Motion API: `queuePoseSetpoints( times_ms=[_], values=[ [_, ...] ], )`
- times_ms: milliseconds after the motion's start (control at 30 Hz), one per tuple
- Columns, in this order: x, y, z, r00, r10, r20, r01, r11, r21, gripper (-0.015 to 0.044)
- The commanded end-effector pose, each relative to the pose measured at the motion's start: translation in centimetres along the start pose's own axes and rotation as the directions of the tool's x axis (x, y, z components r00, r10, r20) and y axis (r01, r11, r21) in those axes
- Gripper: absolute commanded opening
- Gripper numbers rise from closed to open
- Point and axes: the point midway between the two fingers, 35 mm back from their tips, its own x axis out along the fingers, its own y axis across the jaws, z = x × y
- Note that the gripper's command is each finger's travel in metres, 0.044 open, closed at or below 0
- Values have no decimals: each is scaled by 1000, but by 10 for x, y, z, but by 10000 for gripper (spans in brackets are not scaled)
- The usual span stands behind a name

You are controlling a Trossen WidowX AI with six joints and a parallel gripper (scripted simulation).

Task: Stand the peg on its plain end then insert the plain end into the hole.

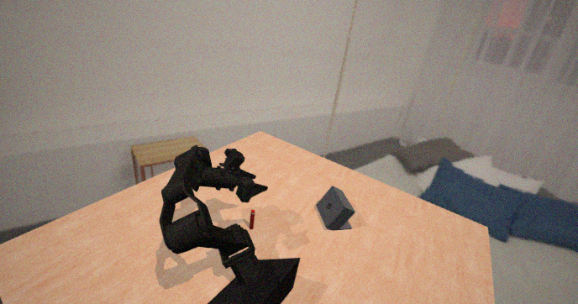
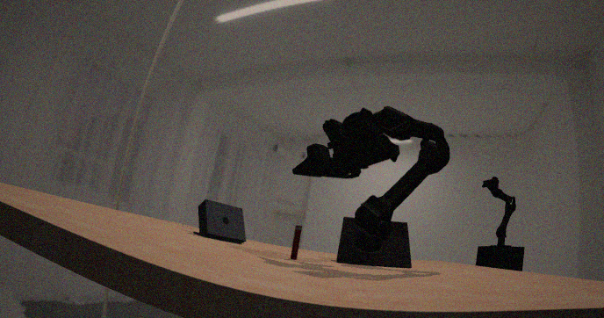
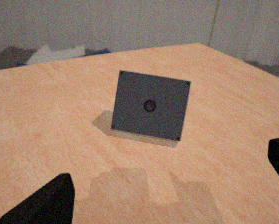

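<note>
Here the peg [image 1: 252, 219] is seen upright on the bench [image 1: 399, 247], the hole [image 3: 148, 106] unfilled, the hand [image 2: 307, 167] spread apart and raised above.

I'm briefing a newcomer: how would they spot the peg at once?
Look at the table, between the arm's base and the sloped panel. The peg stands upright there, below the open claw: the only small red thing.

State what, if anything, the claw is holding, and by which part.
Nothing is held. The claw is open, raised above the table; the peg stands upright by itself below it.
</note>
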Motion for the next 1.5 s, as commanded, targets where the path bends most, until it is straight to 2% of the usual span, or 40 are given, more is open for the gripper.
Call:
queuePoseSetpoints(
  times_ms=[0, 367, 800, 1100, 1467],
  values=[
    [3, -1, -7, 996, -48, -68, 43, 996, -73, 440],
    [15, -9, -34, 922, -216, -322, 129, 953, -273, 440],
    [20, -13, -62, 701, -299, -648, 77, 934, -348, 440],
    [21, -7, -71, 515, -215, -830, -1, 968, -251, 440],
    [27, 9, -64, 344, 25, -939, -74, 997, 0, 440]
  ],
)
